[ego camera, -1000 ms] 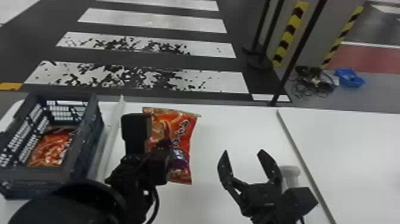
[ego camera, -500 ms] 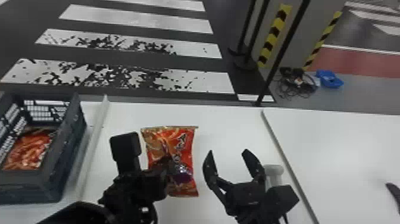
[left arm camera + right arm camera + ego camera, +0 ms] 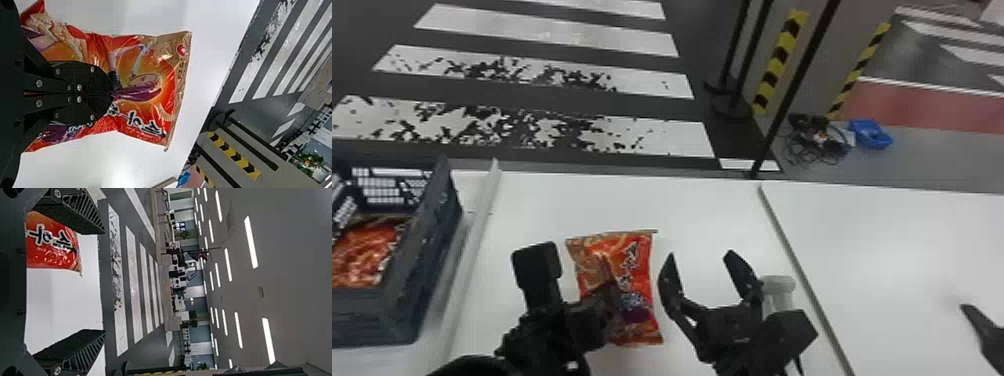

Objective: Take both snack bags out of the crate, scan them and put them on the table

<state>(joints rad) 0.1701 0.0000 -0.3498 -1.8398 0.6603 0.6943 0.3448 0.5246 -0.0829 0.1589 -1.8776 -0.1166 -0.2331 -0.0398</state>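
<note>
Pinching snack bag (image 3: 638, 270), left fingers (image 3: 606, 306) together

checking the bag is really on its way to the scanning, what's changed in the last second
The left gripper has carried its snack bag rightward, farther from the crate and closer to the robot and the right gripper. Nothing was newly gripped or let go. The other bag stayed in the crate, and the right gripper stayed open and empty.

Blue tray (image 3: 870, 134), tangled cables (image 3: 824, 144), crosswalk (image 3: 547, 36)
</note>
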